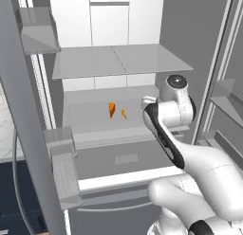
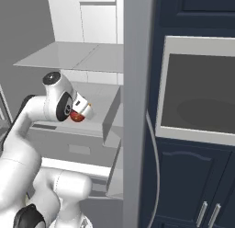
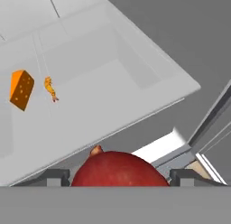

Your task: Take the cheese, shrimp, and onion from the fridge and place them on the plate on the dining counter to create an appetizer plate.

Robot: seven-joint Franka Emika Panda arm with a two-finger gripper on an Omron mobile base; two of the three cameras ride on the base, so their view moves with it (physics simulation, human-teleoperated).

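Two foods, cheese [image 3: 21,89] and shrimp [image 3: 51,89], sit on the fridge [image 1: 118,68] shelf while the end effector [image 3: 118,177] grips the onion [image 3: 118,170].

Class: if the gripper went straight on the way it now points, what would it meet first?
Probably the dark-red round onion, which already sits between the tips of the gripper. Beyond it lies the pale grey fridge shelf; depth there is unclear.

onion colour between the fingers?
Dark red onion; the hand view shows it best.
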